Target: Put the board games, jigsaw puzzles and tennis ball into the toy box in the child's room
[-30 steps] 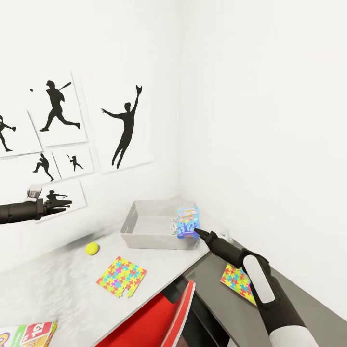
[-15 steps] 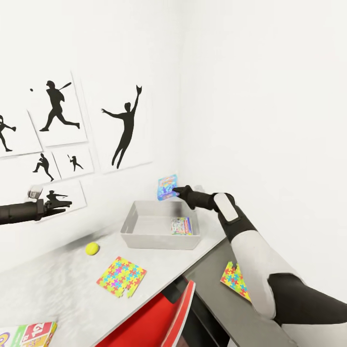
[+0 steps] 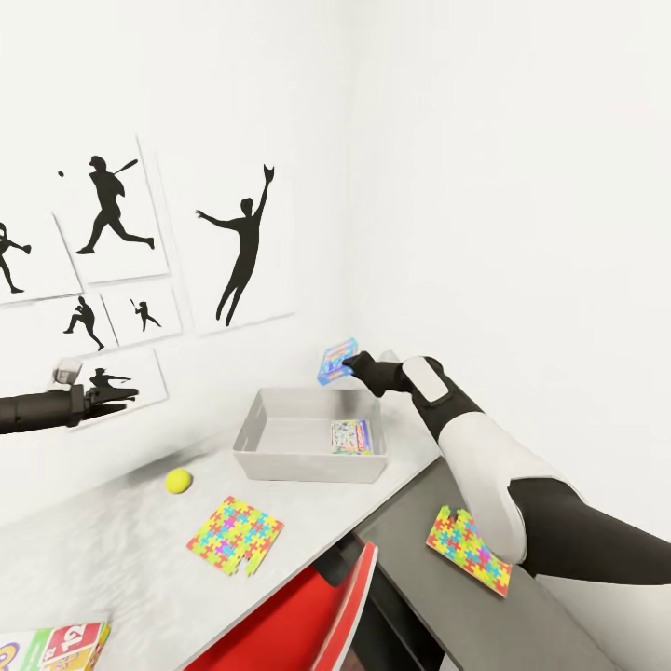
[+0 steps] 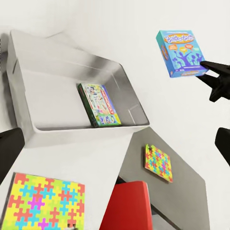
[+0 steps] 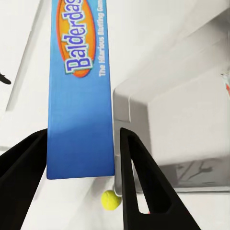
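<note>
Right gripper (image 3: 349,364): my two fingers are clamped on the blue board game (image 3: 335,361), one finger (image 5: 139,182) against each flat face, pinching it near one edge.
Blue board game: it hangs in the air, tilted, past my right fingertips and above the far side of the toy box (image 3: 280,461); in the right wrist view its narrow side, printed "Balderdash", runs straight out between the fingers.
Toy box: below and just ahead of my right fingers, resting on the pale table (image 3: 121,550) in the corner of the room.
White-green board game (image 3: 350,436): lying flat inside the toy box, against the wall nearest my right arm, beneath the held game.
Tennis ball (image 3: 178,481): on the table, well below my right fingers and beside the box's outer wall, nearer my left gripper's side.
Jigsaw puzzles: one (image 3: 234,535) flat on the pale top, below my left gripper; the other (image 3: 466,549) flat on the dark lower section, under my right forearm.
Skip-Bo board game (image 3: 56,645): on the table's near edge, well apart from both grippers.
Left gripper (image 3: 130,391): held in the air over the table, away from everything; I cannot tell whether its fingers are apart or together.
</note>
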Controlling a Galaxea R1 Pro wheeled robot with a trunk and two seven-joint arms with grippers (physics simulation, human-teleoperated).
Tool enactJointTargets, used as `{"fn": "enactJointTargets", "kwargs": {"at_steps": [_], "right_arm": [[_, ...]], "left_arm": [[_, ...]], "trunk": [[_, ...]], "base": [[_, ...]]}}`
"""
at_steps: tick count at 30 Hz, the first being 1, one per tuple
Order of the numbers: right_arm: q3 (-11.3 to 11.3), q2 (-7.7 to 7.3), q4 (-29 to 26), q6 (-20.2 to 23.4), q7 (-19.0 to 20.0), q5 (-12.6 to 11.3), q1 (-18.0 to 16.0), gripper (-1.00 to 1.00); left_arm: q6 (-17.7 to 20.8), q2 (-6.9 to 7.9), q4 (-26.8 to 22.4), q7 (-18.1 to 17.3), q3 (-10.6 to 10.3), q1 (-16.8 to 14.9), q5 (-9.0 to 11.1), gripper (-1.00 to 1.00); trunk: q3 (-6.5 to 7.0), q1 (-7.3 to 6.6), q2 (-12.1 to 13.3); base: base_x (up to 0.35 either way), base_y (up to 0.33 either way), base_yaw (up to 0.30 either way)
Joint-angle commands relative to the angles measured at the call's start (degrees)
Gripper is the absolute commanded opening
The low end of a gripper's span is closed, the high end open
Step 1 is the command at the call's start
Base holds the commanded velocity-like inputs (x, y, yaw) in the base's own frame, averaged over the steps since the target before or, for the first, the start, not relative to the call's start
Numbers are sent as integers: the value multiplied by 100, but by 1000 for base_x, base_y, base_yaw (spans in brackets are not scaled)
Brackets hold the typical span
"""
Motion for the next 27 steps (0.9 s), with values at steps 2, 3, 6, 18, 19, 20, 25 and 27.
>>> {"fn": "enactJointTargets", "kwargs": {"at_steps": [2, 3, 6, 18, 19, 20, 25, 27], "right_arm": [[-14, 3, 1, 13, -59, -68, -5, -100], [-14, 3, 4, 14, -60, -70, -5, -100], [-14, 3, 7, -7, -61, -69, 0, -100], [115, 3, 417, 243, -8, -61, 3, -100], [129, 3, 425, 275, -2, -61, 3, -100], [144, 3, 430, 296, 5, -60, 5, -100], [184, 3, 438, 329, 17, -60, 11, -100], [186, 3, 439, 335, 30, -61, 11, -100]], "left_arm": [[62, 14, -4, -52, 18, -8, -61, 100], [66, 25, -4, -52, 21, -8, -60, 100], [71, 46, -4, -56, 24, -8, -60, 100], [65, 40, -4, -61, 10, -8, -55, 100], [64, 39, -4, -61, 7, -8, -58, 100], [64, 37, -4, -61, 4, -8, -59, 100], [64, 27, -4, -61, 0, -8, -55, 100], [63, 20, -4, -61, -1, -8, -54, 100]], "trunk": [[-14, 4, -14], [-14, 4, -14], [-14, 4, -14], [-14, 4, -14], [-14, 4, -14], [-14, 4, -14], [-14, 4, -14], [-14, 4, -14]], "base": [[0, 0, 0], [0, 0, 0], [0, 0, 0], [0, 0, 0], [0, 0, 0], [0, 0, 0], [0, 0, 0], [0, 0, 0]]}}
